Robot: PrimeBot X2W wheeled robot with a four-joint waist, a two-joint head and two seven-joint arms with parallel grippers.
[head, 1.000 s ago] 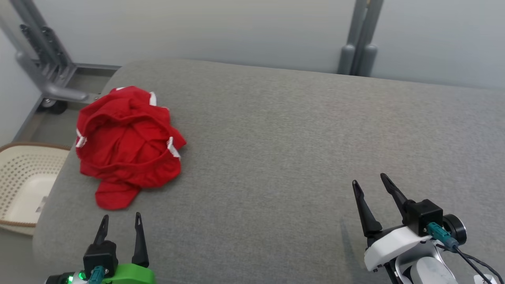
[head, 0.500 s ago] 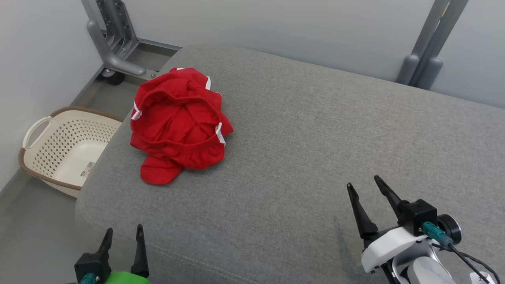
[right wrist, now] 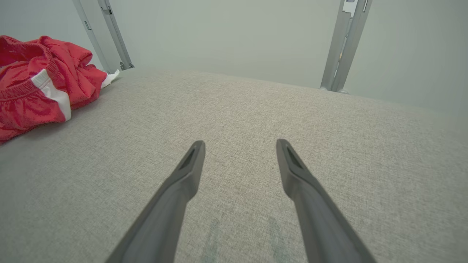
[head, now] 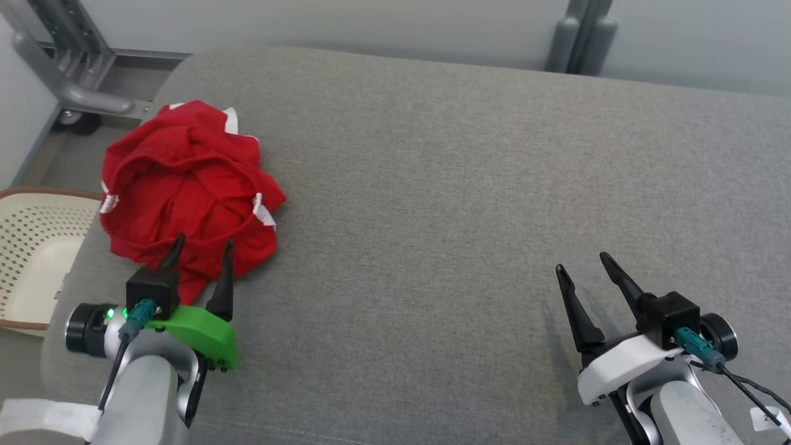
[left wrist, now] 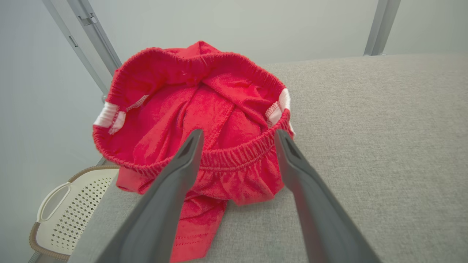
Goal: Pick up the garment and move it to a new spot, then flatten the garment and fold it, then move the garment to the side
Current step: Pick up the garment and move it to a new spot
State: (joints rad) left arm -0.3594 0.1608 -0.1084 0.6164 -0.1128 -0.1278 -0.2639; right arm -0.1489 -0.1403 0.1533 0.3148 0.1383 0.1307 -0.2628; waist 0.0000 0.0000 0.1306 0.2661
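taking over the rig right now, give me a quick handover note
Left gripper: open, fingers aimed at the near waistband of the red garment, nothing gripped.
Right gripper: open, empty, over bare grey cushion, away from the garment.
Garment: crumpled heap at the cushion's left end, near the white basket on the floor.
Done: nothing yet.
Left: grasp, move, flatten, fold, set aside.

No legible text or labels

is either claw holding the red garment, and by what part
Nothing is held. The left claw is open at the waistband of the red garment, not closed on it; the right claw is open over the grey cushion.
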